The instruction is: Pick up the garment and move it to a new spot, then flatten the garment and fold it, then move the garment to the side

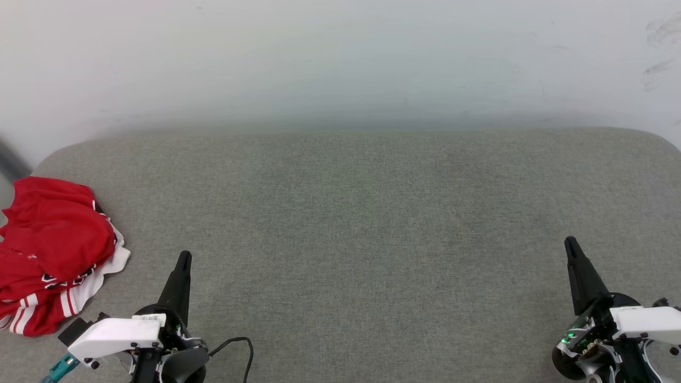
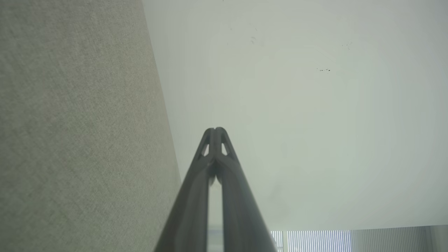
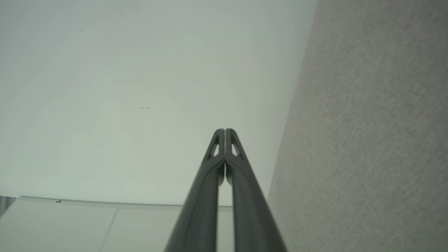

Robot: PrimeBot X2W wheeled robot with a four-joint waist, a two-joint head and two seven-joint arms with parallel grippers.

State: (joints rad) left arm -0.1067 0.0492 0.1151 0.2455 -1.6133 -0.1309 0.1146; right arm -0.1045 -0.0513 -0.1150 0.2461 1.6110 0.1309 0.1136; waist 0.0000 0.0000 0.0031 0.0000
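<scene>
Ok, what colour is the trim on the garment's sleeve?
Red stripes on white; the sleeve of the garment shows best in the head view.

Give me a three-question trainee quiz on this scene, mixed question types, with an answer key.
1. True or false: the garment lies spread flat in the middle of the grey surface.
2. Fill in: the left end effector and the right end effector are both ____, holding nothing.
3. Multiple choice: the garment is A) nearest the left end effector, B) nearest the right end effector, C) equally near both.
Key: 1 false, it lies crumpled at the surface's left edge; 2 shut; 3 A.
</scene>
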